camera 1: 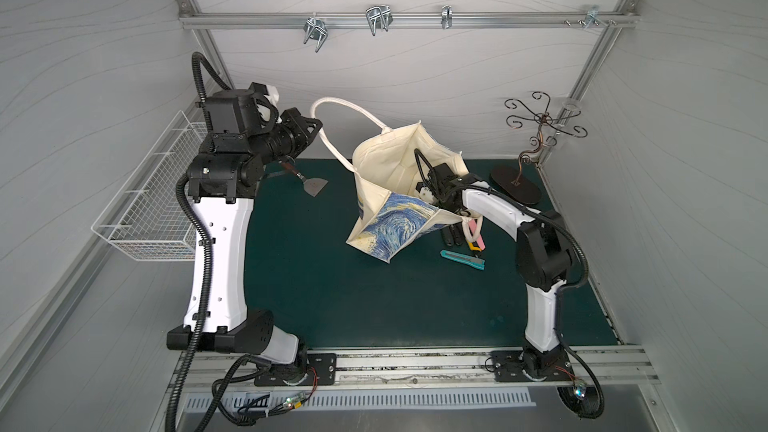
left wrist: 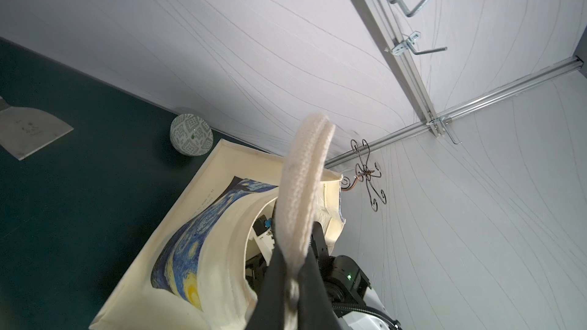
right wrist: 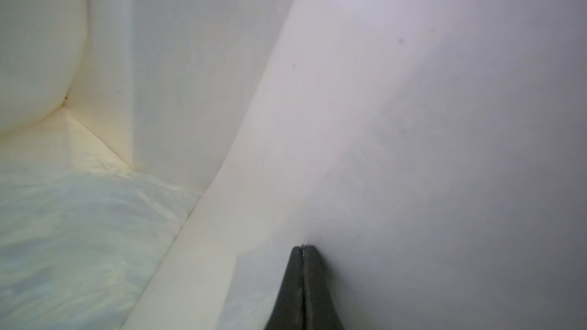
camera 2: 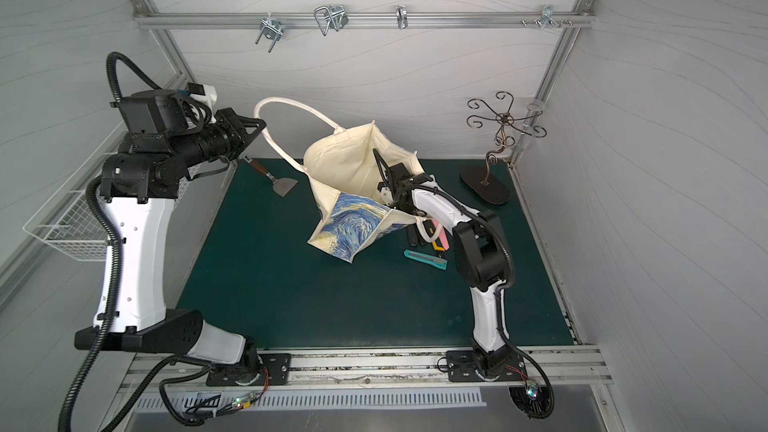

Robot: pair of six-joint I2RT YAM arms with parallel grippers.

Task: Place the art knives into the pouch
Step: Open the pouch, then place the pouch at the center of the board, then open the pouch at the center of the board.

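Evidently not bagged yet: look for the art knife, teal, flat on the green mat, just outside the pouch and near the right arm's elbow, touched by neither tool. Just behind it, note a yellow cutter, a pink strip and some black pens, crowded against the bag's corner; contact among them hard to tell. Next out, the pouch itself, propped half upright on the mat, mouth gaping upward, painted side toward the front. Inside that mouth, find the right gripper, jaws pressed together on nothing, tips against bare canvas low in the bag. At the far side, find the left gripper pinched on one rope handle, raised well above the mat and holding the mouth open. Farther off and of no concern: a scraper near the left arm, a wire stand in the back corner. Judged as the step before the pick, with the bag opened and the knife waiting. Next move, probably: draw the right gripper out without dragging the canvas, part the jaws, come down across the knife's narrow body clear of the neighbouring cutter, and leave the left grip as it is.
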